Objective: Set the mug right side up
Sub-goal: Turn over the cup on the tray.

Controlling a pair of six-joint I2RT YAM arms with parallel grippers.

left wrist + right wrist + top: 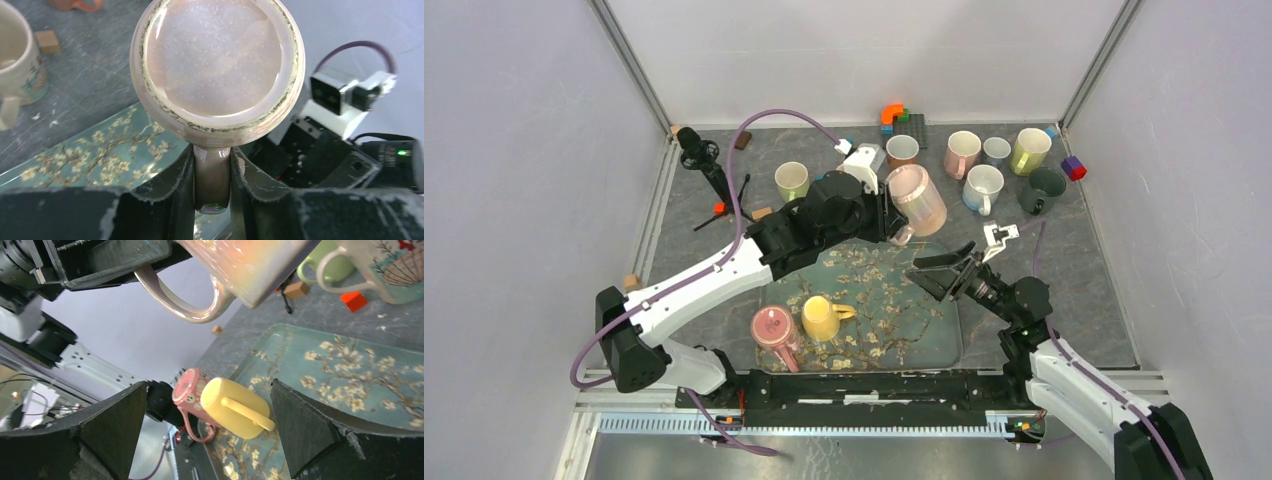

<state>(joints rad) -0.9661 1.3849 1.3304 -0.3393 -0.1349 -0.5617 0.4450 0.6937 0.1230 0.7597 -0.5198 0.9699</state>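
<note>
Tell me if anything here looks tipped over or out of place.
The pearly pink mug hangs tilted in midair, pinched by its handle in the left gripper. On the tray, the yellow mug and small pink mug seem bottom up.

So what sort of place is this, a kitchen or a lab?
Probably a robot test cell, not a kitchen: white panel walls box in the table, and many mugs stand beyond a floral tray as practice props.
</note>
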